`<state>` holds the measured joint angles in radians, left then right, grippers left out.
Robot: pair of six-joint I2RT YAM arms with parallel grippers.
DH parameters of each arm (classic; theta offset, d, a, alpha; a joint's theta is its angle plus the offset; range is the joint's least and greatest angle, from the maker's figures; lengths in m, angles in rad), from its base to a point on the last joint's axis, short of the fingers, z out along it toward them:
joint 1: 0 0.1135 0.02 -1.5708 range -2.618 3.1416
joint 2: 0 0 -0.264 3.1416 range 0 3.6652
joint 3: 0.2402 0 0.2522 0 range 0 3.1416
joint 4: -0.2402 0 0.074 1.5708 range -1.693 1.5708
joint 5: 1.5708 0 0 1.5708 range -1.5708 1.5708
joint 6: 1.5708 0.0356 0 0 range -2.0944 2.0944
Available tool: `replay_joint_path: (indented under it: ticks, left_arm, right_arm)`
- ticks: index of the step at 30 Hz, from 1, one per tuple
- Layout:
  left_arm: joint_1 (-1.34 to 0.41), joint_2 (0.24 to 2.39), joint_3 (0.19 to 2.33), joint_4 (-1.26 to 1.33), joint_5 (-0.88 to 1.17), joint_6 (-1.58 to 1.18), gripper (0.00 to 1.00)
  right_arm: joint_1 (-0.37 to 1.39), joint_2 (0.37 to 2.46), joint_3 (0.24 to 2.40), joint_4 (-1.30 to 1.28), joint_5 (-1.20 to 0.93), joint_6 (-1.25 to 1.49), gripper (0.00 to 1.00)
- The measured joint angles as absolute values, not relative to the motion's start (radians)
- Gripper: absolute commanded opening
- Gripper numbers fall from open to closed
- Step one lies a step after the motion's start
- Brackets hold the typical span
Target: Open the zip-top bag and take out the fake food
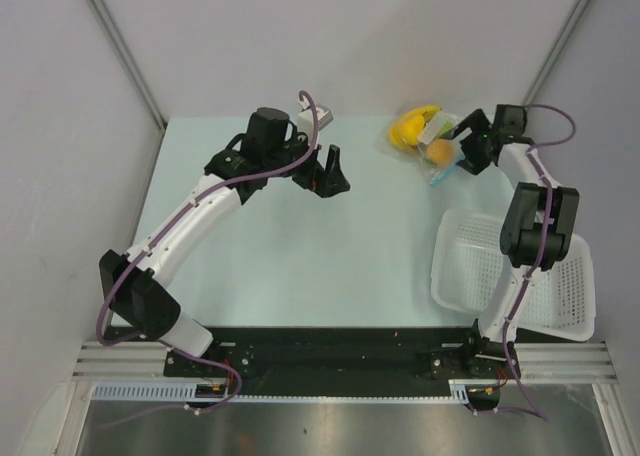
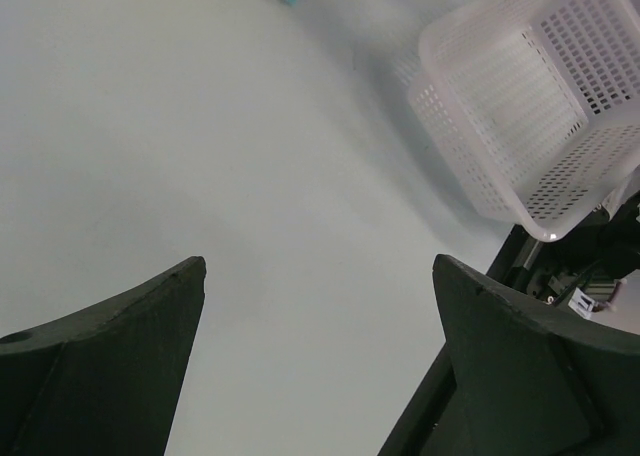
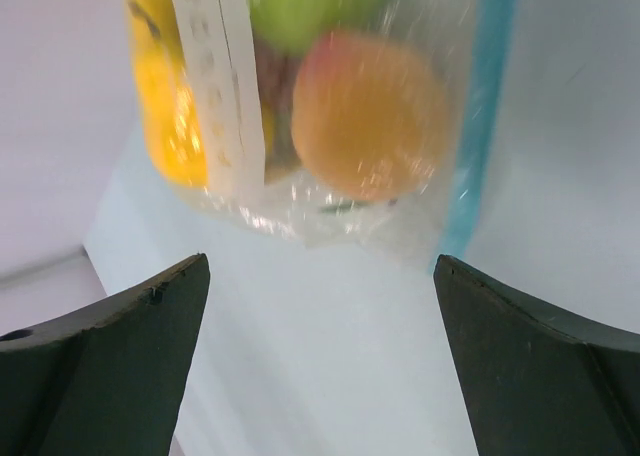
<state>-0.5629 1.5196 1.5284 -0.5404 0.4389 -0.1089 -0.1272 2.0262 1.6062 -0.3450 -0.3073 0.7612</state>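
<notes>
The zip-top bag (image 1: pixel 432 144) lies at the far right of the table, clear and crinkly, with a blue zip strip (image 3: pixel 490 106) along one side. The fake food is inside it: a yellow fruit (image 1: pixel 410 128), an orange one (image 3: pixel 370 111) and a green one (image 3: pixel 300 6). My right gripper (image 1: pixel 462 146) hovers just beside the bag, open, and its jaws (image 3: pixel 320 266) hold nothing; the bag sits just beyond the fingertips. My left gripper (image 1: pixel 335 181) is over the middle of the table, well left of the bag, open and empty (image 2: pixel 320 266).
A white perforated basket (image 1: pixel 510 271) stands at the near right, beside the right arm's base, and also shows in the left wrist view (image 2: pixel 530 106). Grey walls close in the table at the back and sides.
</notes>
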Motion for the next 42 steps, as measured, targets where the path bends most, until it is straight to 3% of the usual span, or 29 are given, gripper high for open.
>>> replay_joint_path:
  ticks: [7, 13, 20, 23, 24, 26, 27, 31, 42]
  left_arm:
    - [-0.563, 1.531, 1.523, -0.527, 0.461, -0.132, 0.96]
    - [-0.563, 1.531, 1.485, -0.518, 0.471, -0.131, 0.95]
    - [-0.563, 1.531, 1.466, -0.517, 0.481, -0.131, 0.92]
    - [-0.563, 1.531, 1.466, -0.509, 0.488, -0.133, 0.90]
    - [-0.563, 1.531, 1.466, -0.503, 0.493, -0.134, 0.89]
    - [-0.563, 1.532, 1.465, -0.488, 0.505, -0.141, 0.88]
    - [-0.563, 1.532, 1.464, -0.479, 0.511, -0.144, 0.86]
    - [-0.563, 1.541, 1.461, -0.430, 0.520, -0.155, 0.84]
    - [-0.563, 1.660, 1.554, -0.271, 0.526, -0.237, 0.83]
  right_arm:
    - [-0.271, 2.081, 1.715, -0.303, -0.267, 0.778, 0.98]
    - [-0.273, 2.265, 1.894, -0.302, -0.276, 0.791, 0.90]
    - [-0.258, 2.349, 1.900, -0.225, -0.288, 0.785, 0.74]
    - [-0.255, 2.364, 1.900, -0.176, -0.299, 0.774, 0.58]
    - [-0.253, 2.365, 1.900, -0.162, -0.302, 0.767, 0.46]
    - [-0.252, 2.367, 1.908, -0.139, -0.312, 0.752, 0.34]
    - [-0.252, 2.368, 1.917, -0.131, -0.317, 0.750, 0.22]
    - [-0.252, 2.377, 1.976, -0.130, -0.342, 0.730, 0.01]
    - [-0.213, 2.340, 2.031, -0.262, -0.429, 0.545, 0.00]
